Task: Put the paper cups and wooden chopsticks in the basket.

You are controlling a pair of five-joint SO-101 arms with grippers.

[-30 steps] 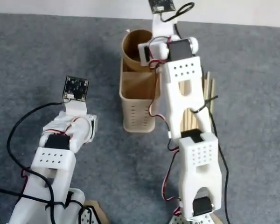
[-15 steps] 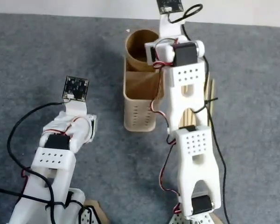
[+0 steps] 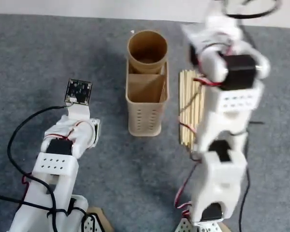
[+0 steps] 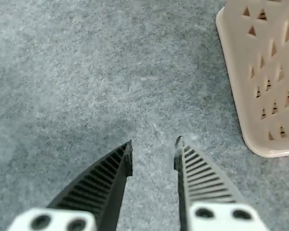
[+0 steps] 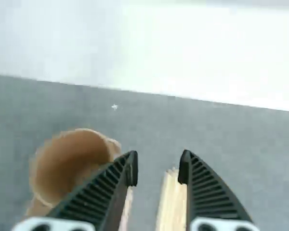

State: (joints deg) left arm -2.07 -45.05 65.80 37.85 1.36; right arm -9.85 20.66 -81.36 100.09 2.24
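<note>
Apart to the left of the rectangular beige plastic basket with perforated walls, the white left arm sits low over the grey carpet. Its black, ribbed left gripper is released: the two jaws stand apart with only carpet between them. In the left wrist view a rounded bottom corner of the basket lies near one jaw without touching it. The basket stands upright on the carpet with its long axis running from near to far, and a divider splits it into two compartments. In the far compartment stands a brown paper cup, upright and mouth up, its round rim rising above the basket's walls and reaching past the far wall. Just to the right of the basket a bundle of pale wooden chopsticks lies flat on the carpet, its long axis parallel to the basket's long sides and its ends pointing near and far. A thin dark cable crosses the bundle, and its right edge is hidden under the white right arm, which rises to the right of the basket. The black, ribbed right gripper is likewise released and holds nothing. In the right wrist view the paper cup shows beside one jaw and the far end of the chopsticks shows in the gap between the jaws. Beyond the basket the carpet meets a white wall.
</note>
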